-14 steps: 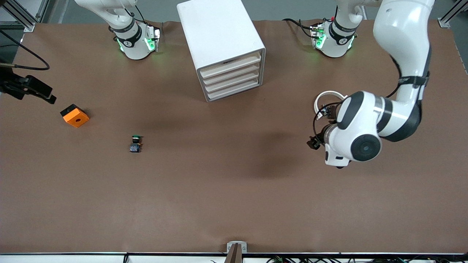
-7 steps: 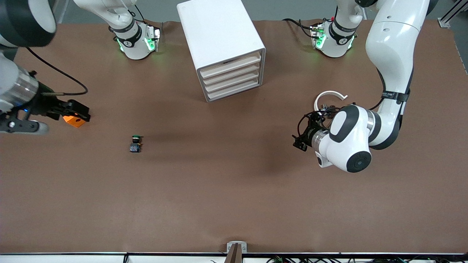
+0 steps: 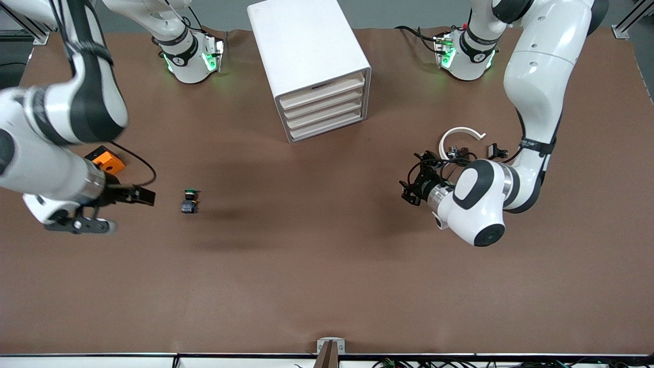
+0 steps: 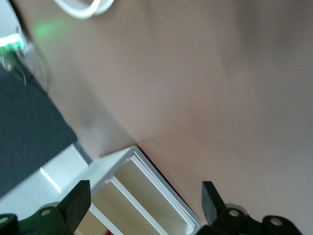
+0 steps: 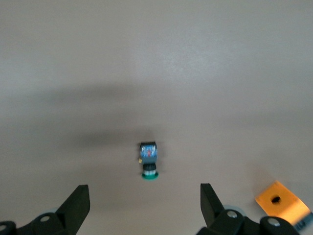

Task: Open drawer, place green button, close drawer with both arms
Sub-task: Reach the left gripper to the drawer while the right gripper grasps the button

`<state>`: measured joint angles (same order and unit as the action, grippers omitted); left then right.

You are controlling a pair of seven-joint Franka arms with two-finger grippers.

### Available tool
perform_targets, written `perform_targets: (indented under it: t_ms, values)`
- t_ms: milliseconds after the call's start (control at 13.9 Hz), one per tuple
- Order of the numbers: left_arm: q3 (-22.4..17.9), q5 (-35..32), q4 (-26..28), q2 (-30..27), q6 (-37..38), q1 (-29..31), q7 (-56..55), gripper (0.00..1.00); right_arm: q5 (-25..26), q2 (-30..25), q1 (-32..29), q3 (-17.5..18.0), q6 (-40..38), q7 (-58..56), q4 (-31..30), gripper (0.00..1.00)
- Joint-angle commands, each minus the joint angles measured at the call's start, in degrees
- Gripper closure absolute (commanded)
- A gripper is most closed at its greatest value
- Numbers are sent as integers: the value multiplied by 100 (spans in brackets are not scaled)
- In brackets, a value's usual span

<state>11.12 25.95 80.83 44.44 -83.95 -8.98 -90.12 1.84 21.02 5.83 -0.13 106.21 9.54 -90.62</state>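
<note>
High front overview, wrist views near button [image 5: 148, 166], cabinet [image 4: 142, 200]

Cabinet [image 3: 311, 66] at top centre of the counter [image 3: 327, 286]; button [image 3: 189, 201] left of centre; orange block [image 3: 108, 160] farther left.

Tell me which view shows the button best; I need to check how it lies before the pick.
The right wrist view: the button sits centred and largest there, lying on its side, green cap and dark body distinct. The front view shows it small on the table, beside the open right gripper. The left wrist view shows only the cabinet, no button.
</note>
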Motion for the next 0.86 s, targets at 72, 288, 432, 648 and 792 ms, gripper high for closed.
perform_targets:
  t_ms: [72, 288, 432, 648, 792]
  values:
    - [-4, 1006, -50, 372, 20, -331, -830, 0, 185, 365, 6, 5, 742, 302, -439, 0]
    - [-4, 1841, -50, 618, -86, -543, -1138, 4, 159, 718, -21, 5, 1164, 460, -439, 0]
    - [-13, 2212, -59, 785, -182, -797, -1506, 4, 159, 903, -12, 5, 1192, 610, -465, 0]
    - [-31, 2625, -76, 926, -358, -1053, -2640, 4, 159, 930, -21, 5, 1244, 610, -789, 0]
    - [-39, 2818, -76, 935, -350, -1202, -2747, 19, 159, 939, -3, 5, 1218, 610, -948, 0]
